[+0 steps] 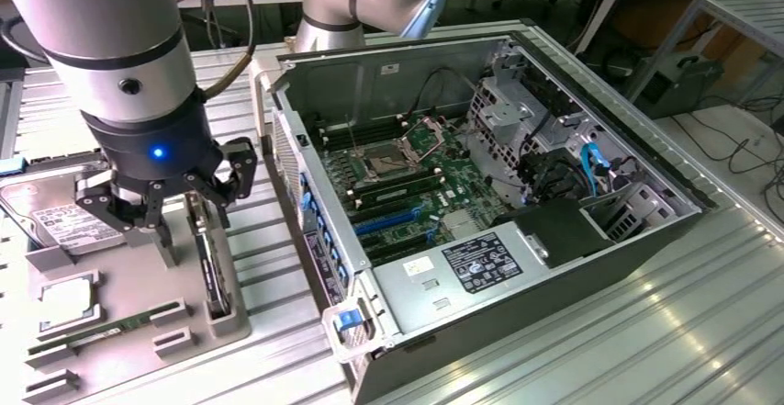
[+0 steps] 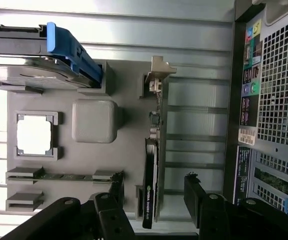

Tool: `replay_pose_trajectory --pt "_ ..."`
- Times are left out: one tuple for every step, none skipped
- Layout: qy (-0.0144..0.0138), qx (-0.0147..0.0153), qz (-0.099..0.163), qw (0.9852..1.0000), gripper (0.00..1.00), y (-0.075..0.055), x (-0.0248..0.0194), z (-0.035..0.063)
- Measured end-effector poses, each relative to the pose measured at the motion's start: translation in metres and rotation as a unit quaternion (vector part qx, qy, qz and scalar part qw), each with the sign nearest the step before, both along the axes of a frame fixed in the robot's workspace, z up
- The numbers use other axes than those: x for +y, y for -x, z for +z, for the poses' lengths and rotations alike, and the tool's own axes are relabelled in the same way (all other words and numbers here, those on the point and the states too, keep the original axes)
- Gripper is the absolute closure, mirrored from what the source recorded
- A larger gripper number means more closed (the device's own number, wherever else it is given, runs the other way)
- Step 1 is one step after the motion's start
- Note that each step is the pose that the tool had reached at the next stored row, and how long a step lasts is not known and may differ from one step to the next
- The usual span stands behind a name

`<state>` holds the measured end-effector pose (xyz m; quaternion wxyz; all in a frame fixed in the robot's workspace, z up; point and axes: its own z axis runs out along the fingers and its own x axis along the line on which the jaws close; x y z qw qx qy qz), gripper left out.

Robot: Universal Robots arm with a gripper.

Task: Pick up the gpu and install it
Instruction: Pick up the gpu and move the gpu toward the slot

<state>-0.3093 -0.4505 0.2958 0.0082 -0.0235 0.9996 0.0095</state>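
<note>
Two-finger gripper [image 2: 154,178] gapes wide, empty, poised astride thin black gpu card [image 2: 151,160]; I read its long axis twelve-to-six, exterior view.

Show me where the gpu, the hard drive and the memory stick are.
gpu [image 2: 150,192]: wrist view, on its black body.
hard drive [image 1: 58,223]: exterior view, on its white label.
memory stick [image 2: 63,176]: wrist view, on its green edge.

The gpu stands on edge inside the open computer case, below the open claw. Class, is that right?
Not quite. The gpu stands on edge in the grey parts tray beside the computer case, below the open claw, as the wrist view shows.
</note>
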Motion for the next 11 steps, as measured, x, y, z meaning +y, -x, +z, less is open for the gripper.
replay_pose_trajectory --pt "0.0 0.0 0.0 1.0 0.4 0.0 0.0 -0.0019" --pt "0.0 -0.0001 0.0 1.0 0.4 0.0 0.0 -0.0037" --pt "0.0 -0.0001 0.0 1.0 0.4 0.0 0.0 -0.0055" --pt "0.0 -0.0001 0.0 1.0 0.4 0.0 0.0 -0.0074" --pt "0.0 -0.0001 0.0 1.0 0.4 0.0 0.0 -0.0096" --pt "0.0 0.0 0.0 1.0 0.4 0.001 0.0 -0.0117" --pt "0.0 -0.0001 -0.001 1.0 0.4 0.001 0.0 -0.0139" --pt "0.0 -0.0001 -0.001 1.0 0.4 0.001 0.0 -0.0157" --pt "0.0 -0.0001 -0.001 1.0 0.4 0.001 0.0003 -0.0174" --pt "0.0 -0.0001 -0.001 1.0 0.4 0.001 0.0014 -0.0194" --pt "0.0 -0.0001 -0.001 1.0 0.4 0.001 0.0028 -0.0214"
